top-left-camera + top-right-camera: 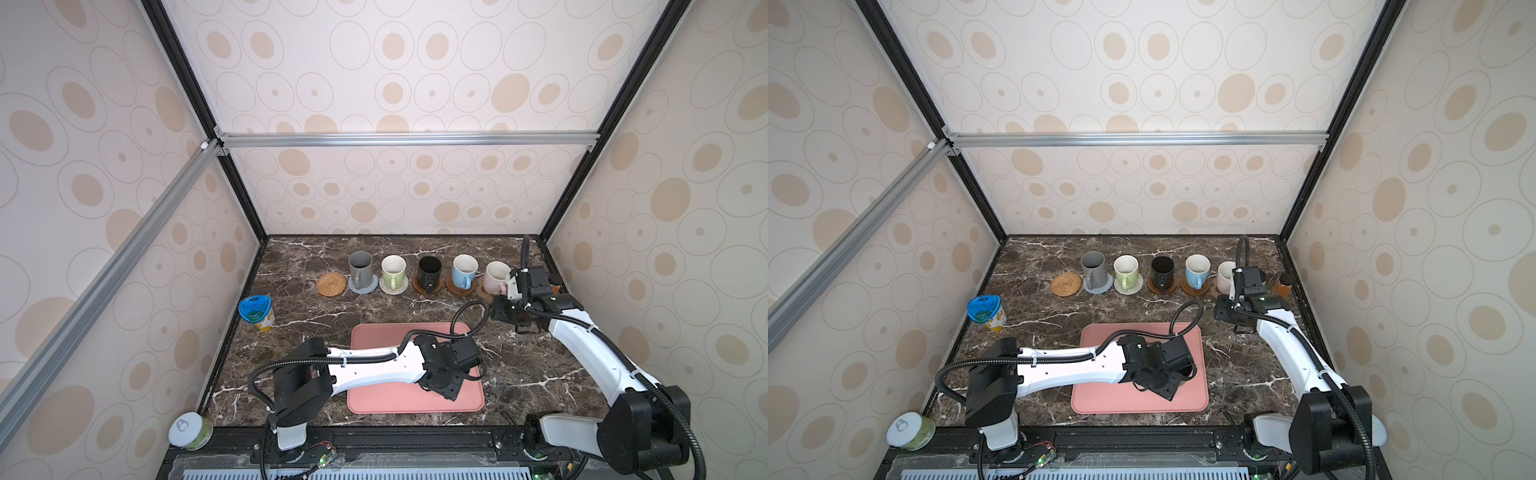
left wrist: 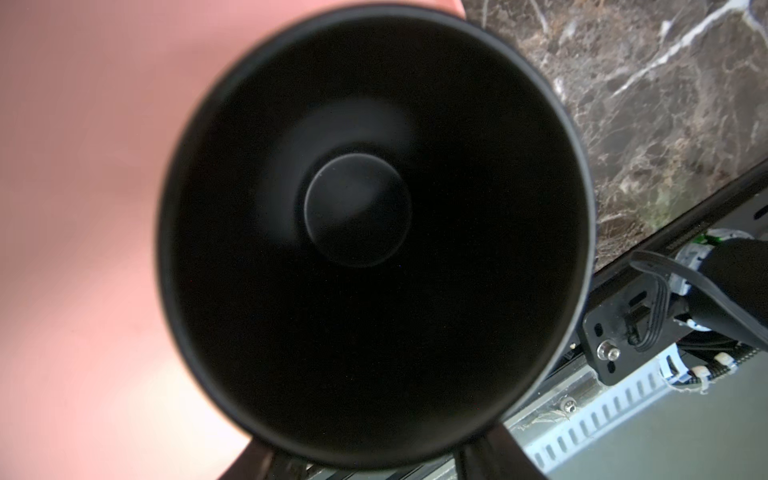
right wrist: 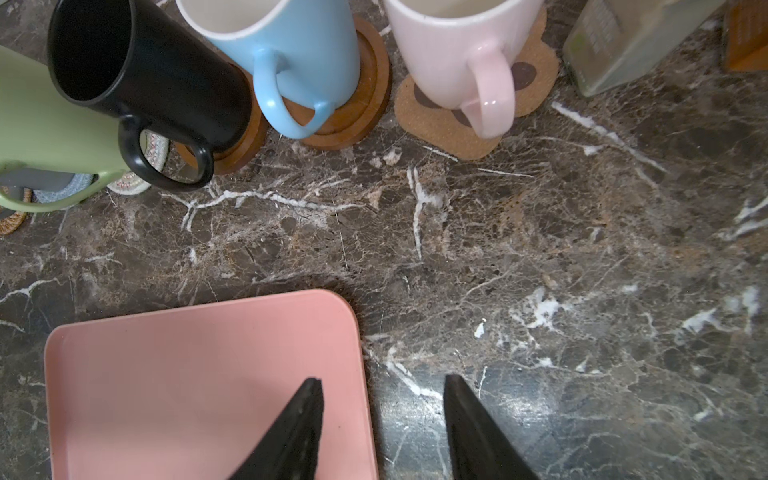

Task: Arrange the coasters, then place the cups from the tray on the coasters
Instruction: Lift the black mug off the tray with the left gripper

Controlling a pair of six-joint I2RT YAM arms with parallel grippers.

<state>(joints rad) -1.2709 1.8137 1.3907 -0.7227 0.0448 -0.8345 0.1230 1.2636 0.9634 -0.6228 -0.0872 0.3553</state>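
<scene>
Along the back stand a bare tan rattan coaster [image 1: 331, 284], then a grey cup [image 1: 360, 266], a green cup [image 1: 393, 269], a black cup [image 1: 429, 268], a blue cup [image 1: 464, 268] and a pink cup [image 1: 495, 276], each on its own coaster. A second black cup [image 2: 374, 232] stands on the pink tray [image 1: 374, 399]. My left gripper [image 2: 378, 461] hangs over it with one finger on either side of its near edge; the rim hides any contact. Above the tray's far right corner [image 3: 345, 307], my right gripper [image 3: 382, 380] is open and holds nothing.
A blue-lidded can [image 1: 257, 311] stands near the left wall. A white-lidded green jar [image 1: 190, 430] sits at the front left corner. A small bottle [image 1: 1284, 286] is at the back right beside the pink cup. Enclosure walls close in three sides.
</scene>
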